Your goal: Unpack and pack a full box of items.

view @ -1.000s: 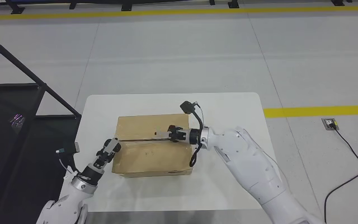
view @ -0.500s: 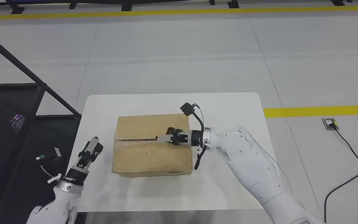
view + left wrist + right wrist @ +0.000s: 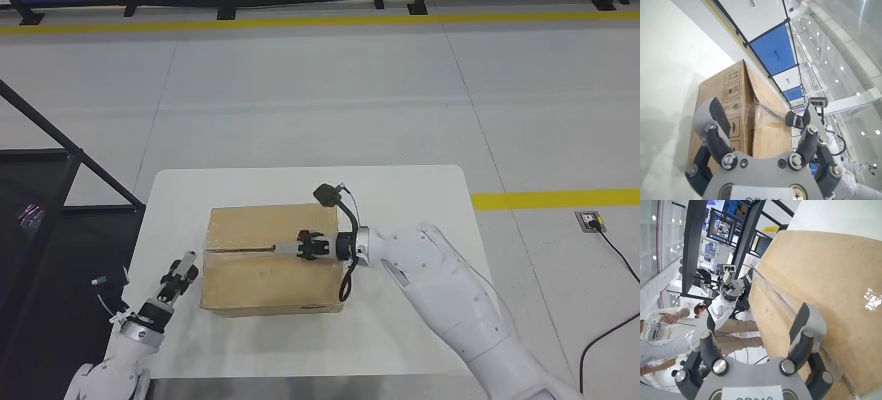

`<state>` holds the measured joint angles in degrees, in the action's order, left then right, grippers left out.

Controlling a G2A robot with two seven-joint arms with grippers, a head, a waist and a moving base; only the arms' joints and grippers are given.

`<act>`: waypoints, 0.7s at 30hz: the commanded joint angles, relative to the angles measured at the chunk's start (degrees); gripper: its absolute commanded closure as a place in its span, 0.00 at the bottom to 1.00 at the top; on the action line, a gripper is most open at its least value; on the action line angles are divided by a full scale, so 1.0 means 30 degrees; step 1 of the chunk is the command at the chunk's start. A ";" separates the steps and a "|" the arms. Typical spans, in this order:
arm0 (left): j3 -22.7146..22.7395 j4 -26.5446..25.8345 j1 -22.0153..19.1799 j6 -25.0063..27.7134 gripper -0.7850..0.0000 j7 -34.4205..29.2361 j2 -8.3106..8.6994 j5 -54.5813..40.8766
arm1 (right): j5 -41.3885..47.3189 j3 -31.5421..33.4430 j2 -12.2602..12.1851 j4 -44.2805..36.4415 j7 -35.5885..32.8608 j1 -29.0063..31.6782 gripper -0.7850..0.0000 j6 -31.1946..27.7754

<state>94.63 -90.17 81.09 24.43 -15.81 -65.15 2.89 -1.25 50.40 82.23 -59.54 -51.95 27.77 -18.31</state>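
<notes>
The cardboard box [image 3: 268, 282] sits closed at the middle of the white tabletop [image 3: 420, 200], in about the same spot as a second ago. Its top flaps meet in a seam that runs left to right across the lid, with clear tape [image 3: 757, 113] over the seam and down the box's left end. The right gripper [image 3: 298, 243] lies over the centre of the lid, on that seam. Across the three top views it has crept slightly toward the left of the frame along the seam line. Its jaws are spread, and the right wrist view shows one finger [image 3: 806, 317] resting against the taped seam while the other stands off the cardboard. The bigger change is on the other side. A second ago the left gripper [image 3: 184, 268] was up against the middle of the box's left end, by the seam. Half a second ago it had drawn back toward the lower left of the frame, out by the tabletop's edge. Now it has come back in and sits just beside the box's left end, with a thin strip of tabletop showing between them in the top view. Its fingers [image 3: 718, 113] are wide apart and hold nothing. In the left wrist view they frame the printed end panel and the taped corner of the box, with the right gripper farther off on top of the lid.
</notes>
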 commanded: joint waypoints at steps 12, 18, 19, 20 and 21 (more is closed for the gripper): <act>-0.0484 -0.0896 0.0731 0.0458 0.00 -0.0787 -0.0054 -0.0560 | 0.1882 -0.1107 0.0878 0.2782 -0.0416 -0.1425 0.00 -0.0440; -0.0831 -0.1387 0.1078 0.0592 0.00 -0.0812 -0.0098 -0.0407 | 0.3069 -0.1866 0.1582 0.4503 -0.0552 -0.2224 0.00 -0.0967; -0.0878 -0.1428 0.1118 0.0608 0.00 -0.0792 -0.0105 -0.0374 | 0.3340 -0.1989 0.1717 0.4784 -0.0640 -0.2351 0.00 -0.1070; -0.0943 -0.1464 0.1153 0.0593 0.00 -0.0780 -0.0115 -0.0365 | 0.3525 -0.2124 0.1854 0.5083 -0.0677 -0.2502 0.00 -0.1142; -0.1005 -0.1511 0.1178 0.0614 0.00 -0.0795 -0.0122 -0.0344 | 0.3790 -0.2260 0.2004 0.5341 -0.0755 -0.2629 0.00 -0.1238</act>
<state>91.79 -94.60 84.56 26.25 -18.19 -65.49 1.80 9.43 43.96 87.87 -44.26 -54.03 20.23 -21.81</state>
